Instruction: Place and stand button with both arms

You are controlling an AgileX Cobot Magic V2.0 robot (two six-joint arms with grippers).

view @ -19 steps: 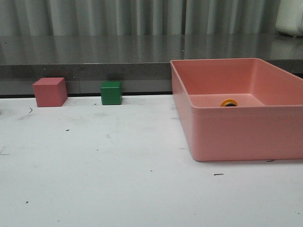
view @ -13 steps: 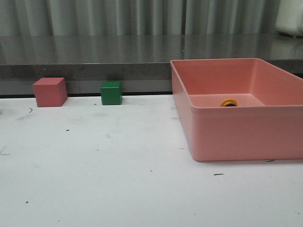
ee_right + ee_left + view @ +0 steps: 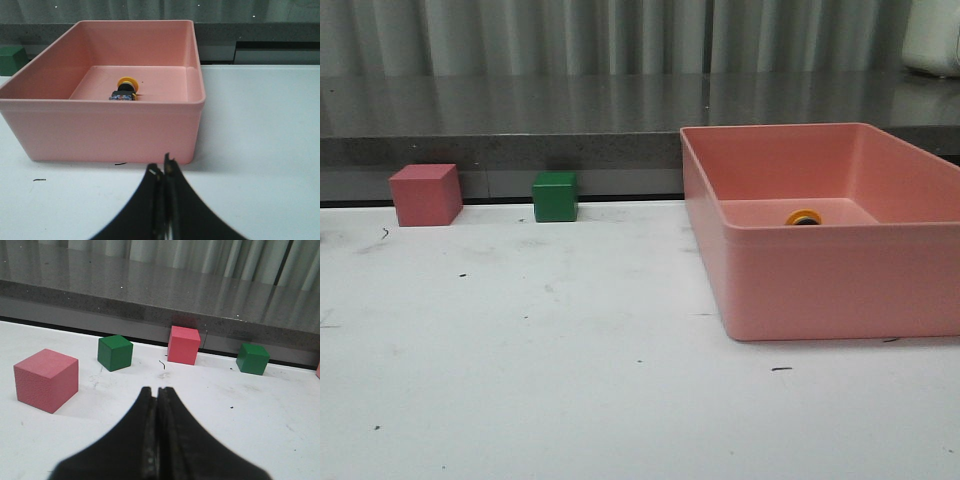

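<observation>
**Two closed grippers, one button lying in the pink bin**

Both grippers have their fingers pressed together with nothing between them: the left gripper (image 3: 158, 390) hangs over the white table (image 3: 570, 380), and the right gripper (image 3: 163, 172) sits just outside the near wall of the pink bin (image 3: 820, 280). Neither arm shows in the front view.

The button (image 3: 125, 90) lies on its side on the bin's floor, towards the far wall, its yellow cap (image 3: 804, 217) tipped up and its black body stretched out along the floor. From the front, only the cap shows above the bin's wall.

On the table's left side, near the grey ledge (image 3: 520, 120), stand a pink cube (image 3: 425, 194) and a green cube (image 3: 555, 197), well apart from the bin. The left wrist view shows two pink and two green cubes.

No brand, label or writing can be read on any of these things.
</observation>
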